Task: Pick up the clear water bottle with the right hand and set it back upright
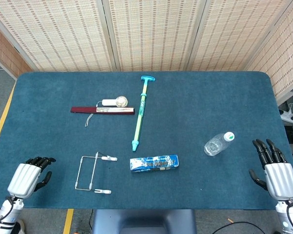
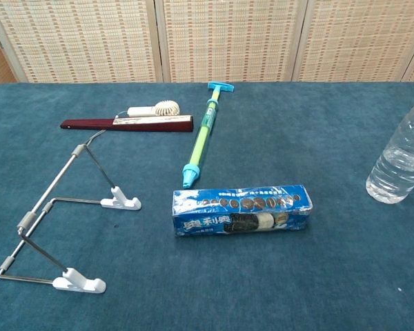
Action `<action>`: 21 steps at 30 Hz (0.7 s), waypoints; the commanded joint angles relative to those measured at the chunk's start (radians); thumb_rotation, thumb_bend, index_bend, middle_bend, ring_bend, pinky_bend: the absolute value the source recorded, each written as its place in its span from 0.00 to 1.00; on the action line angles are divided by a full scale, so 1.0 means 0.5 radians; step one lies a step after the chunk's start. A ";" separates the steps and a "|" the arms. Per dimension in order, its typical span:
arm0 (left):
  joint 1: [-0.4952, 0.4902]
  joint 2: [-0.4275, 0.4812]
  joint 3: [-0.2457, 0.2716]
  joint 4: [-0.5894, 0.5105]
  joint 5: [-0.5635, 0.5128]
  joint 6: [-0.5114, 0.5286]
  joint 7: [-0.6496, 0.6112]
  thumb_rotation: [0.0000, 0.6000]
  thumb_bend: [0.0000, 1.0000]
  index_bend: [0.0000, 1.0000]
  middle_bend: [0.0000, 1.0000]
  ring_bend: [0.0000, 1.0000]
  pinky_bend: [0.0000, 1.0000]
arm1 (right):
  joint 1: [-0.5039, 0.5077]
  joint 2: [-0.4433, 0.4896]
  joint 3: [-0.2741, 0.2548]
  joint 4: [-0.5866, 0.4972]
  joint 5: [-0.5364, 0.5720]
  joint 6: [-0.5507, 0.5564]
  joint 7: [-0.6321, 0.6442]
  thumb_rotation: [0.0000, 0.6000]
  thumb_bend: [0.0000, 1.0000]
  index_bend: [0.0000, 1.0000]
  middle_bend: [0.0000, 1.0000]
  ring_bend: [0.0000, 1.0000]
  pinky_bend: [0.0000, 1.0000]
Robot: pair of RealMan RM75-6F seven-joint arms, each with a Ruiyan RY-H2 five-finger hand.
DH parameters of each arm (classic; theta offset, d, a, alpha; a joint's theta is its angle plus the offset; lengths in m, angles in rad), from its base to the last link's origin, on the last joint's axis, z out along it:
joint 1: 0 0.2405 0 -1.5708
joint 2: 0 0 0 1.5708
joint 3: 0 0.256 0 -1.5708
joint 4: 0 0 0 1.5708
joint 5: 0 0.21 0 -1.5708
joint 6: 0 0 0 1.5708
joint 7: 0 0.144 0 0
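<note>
Head view overhead, far — chest view low, near; both share table (image 1: 195, 102).

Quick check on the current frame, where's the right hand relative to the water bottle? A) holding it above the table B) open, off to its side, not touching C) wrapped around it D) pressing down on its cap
B: in the head view the right hand sits near the table edge with fingers spread, holding nothing, and bare cloth shows between it and the upright water bottle.
</note>
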 commanded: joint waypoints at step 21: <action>0.022 0.036 0.012 -0.061 0.030 0.047 0.008 1.00 0.44 0.34 0.42 0.38 0.53 | 0.282 -0.248 0.170 0.265 0.282 -0.460 1.147 1.00 0.21 0.00 0.05 0.00 0.16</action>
